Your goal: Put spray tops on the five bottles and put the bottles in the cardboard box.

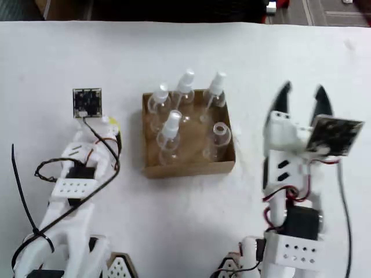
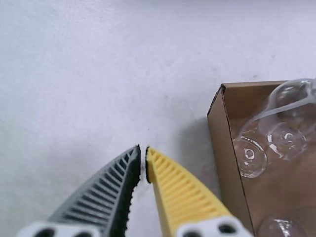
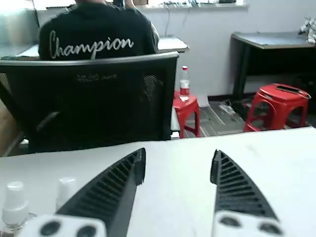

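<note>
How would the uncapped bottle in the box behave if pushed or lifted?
The uncapped bottle looks clear, thin and empty, so probably light. Standing tall and narrow, it may tip, though the cardboard box wall and the capped bottle beside it should limit that. Its smooth surface might slip when gripped.

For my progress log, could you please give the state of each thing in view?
Far-left bottle: spray top on, upright.
Far-middle bottle: spray top on, upright.
Far-right bottle: spray top on, upright.
Near-left bottle: spray top on, upright.
Near-right bottle: no top, neck open.
Cardboard box: open, holds all five bottles.
Left gripper: shut, empty.
Right gripper: open, empty.
</note>
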You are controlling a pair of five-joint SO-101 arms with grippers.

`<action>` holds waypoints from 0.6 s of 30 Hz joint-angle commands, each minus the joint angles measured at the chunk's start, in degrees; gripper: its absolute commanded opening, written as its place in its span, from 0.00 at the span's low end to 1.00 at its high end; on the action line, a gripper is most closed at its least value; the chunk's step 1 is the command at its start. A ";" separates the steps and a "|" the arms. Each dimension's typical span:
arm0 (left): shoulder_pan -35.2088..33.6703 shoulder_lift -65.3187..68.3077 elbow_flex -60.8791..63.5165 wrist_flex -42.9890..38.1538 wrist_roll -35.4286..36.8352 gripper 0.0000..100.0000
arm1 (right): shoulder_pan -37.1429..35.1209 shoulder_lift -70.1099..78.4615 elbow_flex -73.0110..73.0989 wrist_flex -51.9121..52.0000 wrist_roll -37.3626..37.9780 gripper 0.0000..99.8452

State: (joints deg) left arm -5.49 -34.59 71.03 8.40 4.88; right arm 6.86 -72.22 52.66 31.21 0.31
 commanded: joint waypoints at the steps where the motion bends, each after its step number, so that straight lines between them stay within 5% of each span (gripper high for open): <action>1: 0.66 -1.63 -0.53 -1.49 -0.53 0.02 | 4.00 9.63 -7.91 4.79 0.09 0.19; 12: 0.66 -1.54 -0.44 -1.58 -0.53 0.02 | 1.54 44.97 -14.24 4.97 13.71 0.19; 18: 0.75 -1.54 -0.53 -1.67 -0.53 0.02 | -2.51 52.00 -14.15 10.42 14.68 0.19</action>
State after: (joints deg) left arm -5.49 -34.59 71.03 8.40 4.88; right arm 7.21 -22.02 41.41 36.57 13.93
